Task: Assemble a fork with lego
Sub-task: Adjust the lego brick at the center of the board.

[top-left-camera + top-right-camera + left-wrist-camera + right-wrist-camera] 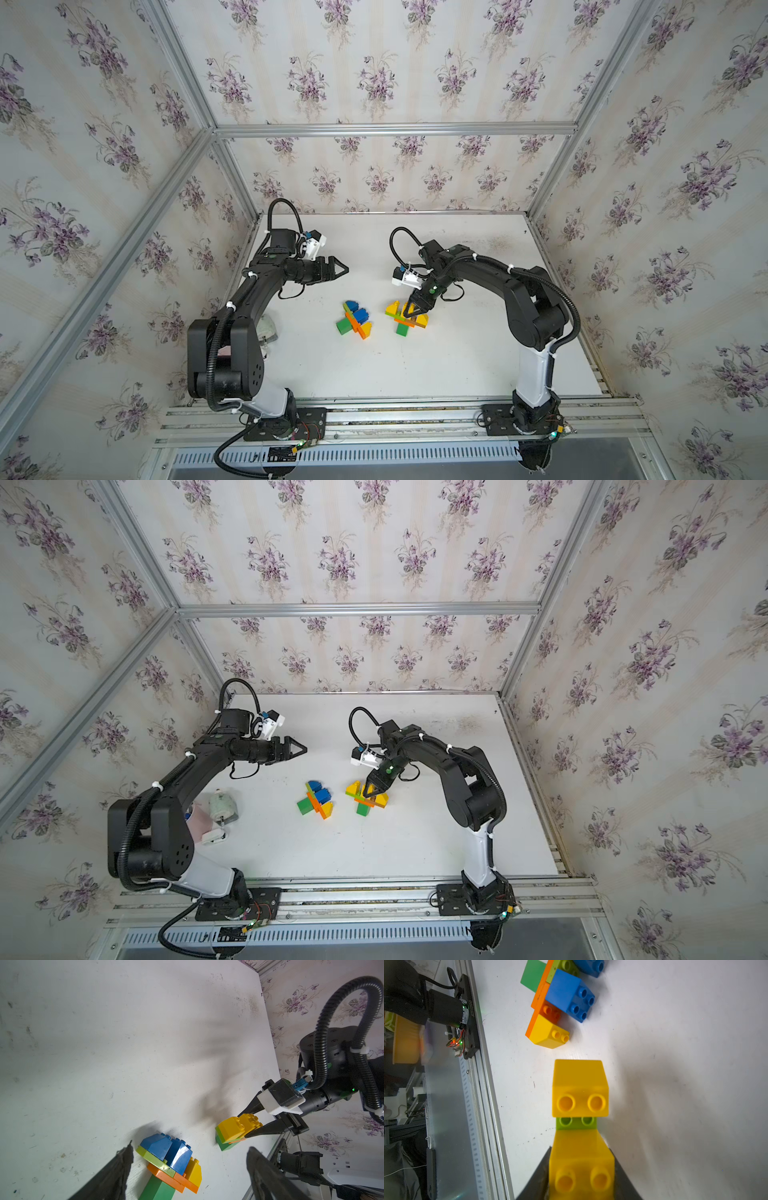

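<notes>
- Yellow brick (581, 1159) fills the near edge of your right wrist view. The right hand (580, 1148) pinches it, one dark finger pressed against each side.
- Just past it in that view you see a light green plate (576, 1123) and a second yellow brick (579, 1084), all in one line with their studs facing the lens.
- In both top views this first build (405, 318) lies on the white counter (415, 365), near the centre. An orange plate (236, 1140) and a green brick (402, 330) sit beneath the yellow ones.
- Your right hand reaches it from the far side, pointing steeply down.
- Another build (355, 319) lies just beside the first, toward the left arm and apart from it. It has blue bricks (357, 311), an orange strip (353, 322), a yellow sloped brick (366, 330) and a green block (344, 327).
- Your left hand (343, 269) hangs above the counter, well apart from both builds. Its fingers (116, 1169) are spread wide with nothing between them.
</notes>
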